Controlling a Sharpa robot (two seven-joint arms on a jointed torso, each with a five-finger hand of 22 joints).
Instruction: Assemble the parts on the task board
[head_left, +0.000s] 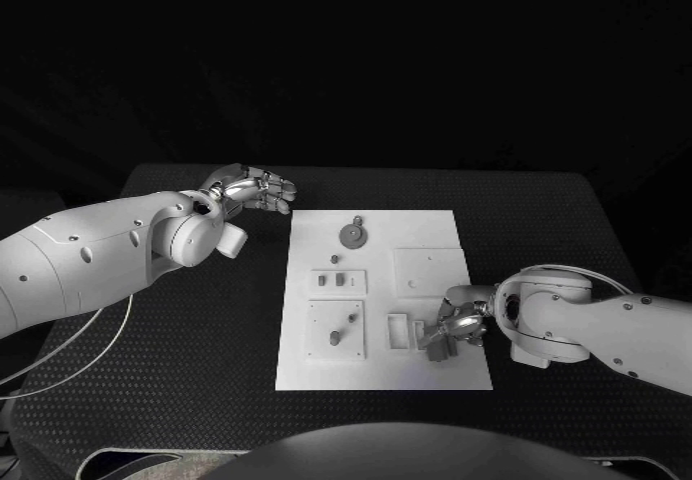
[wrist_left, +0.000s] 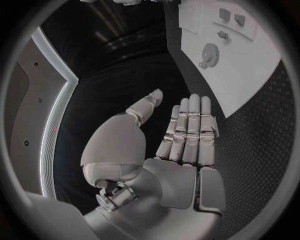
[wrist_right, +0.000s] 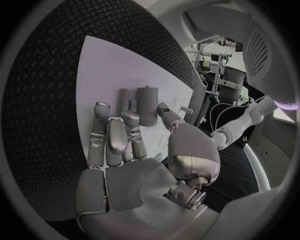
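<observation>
Right wrist view: right hand (wrist_right: 125, 150) has its fingers curled over the task board (wrist_right: 103, 70), grey parts (wrist_right: 147, 102) at its fingertips

Dim scene: the room behind falls into black, while the white task board (head_left: 382, 300) glows brightest. Both wrist views bend straight edges strongly near their rims, inside dark circular frames.

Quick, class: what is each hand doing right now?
Left hand: open, fingers straight, holding nothing.
Right hand: over the task board, fingers by grey parts; grip cannot be told.
</observation>
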